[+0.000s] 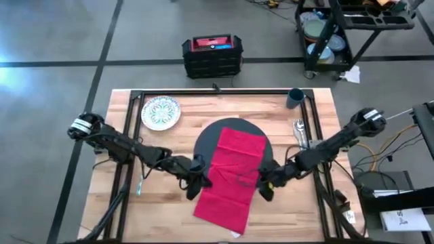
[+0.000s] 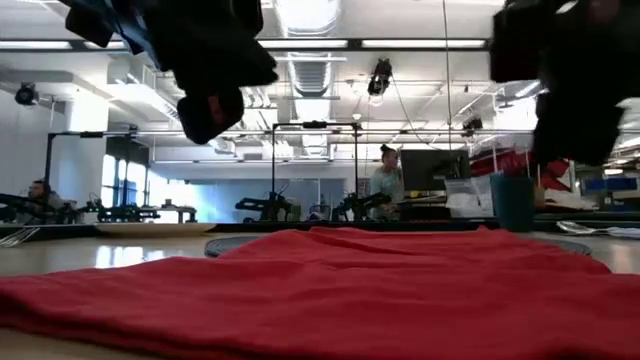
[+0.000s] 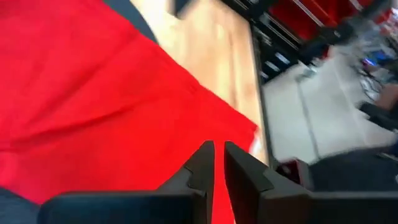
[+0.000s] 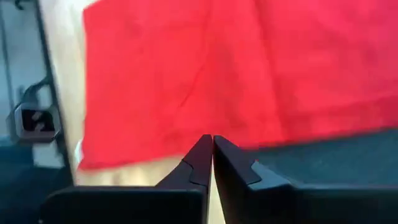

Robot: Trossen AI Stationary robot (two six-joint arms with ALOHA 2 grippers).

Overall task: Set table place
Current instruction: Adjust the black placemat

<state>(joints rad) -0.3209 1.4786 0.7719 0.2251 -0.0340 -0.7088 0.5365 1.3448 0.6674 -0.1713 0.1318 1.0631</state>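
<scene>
A: Both claws look pinched together. Left gripper (image 1: pixel 196 184) hangs at the napkin's 9 o'clock edge, right gripper (image 1: pixel 266 187) at its 3 o'clock edge, nothing held that I can see.

B: Count?

A: One red napkin (image 1: pixel 232 177), wrinkly, lying slanted half over one dark round mat (image 1: pixel 205 141) mid-table (image 1: pixel 169 210). One patterned plate (image 1: pixel 161 112) at 10 o'clock, one blue cup (image 1: pixel 296 98) at 1 o'clock, some silverware (image 1: pixel 299 131) at 3 o'clock.

Mat (image 1: pixel 210 137) largely hidden beneath the napkin (image 1: pixel 232 177) (cutlery (image 1: pixel 299 131) at the rail too small to tell apart)
</scene>
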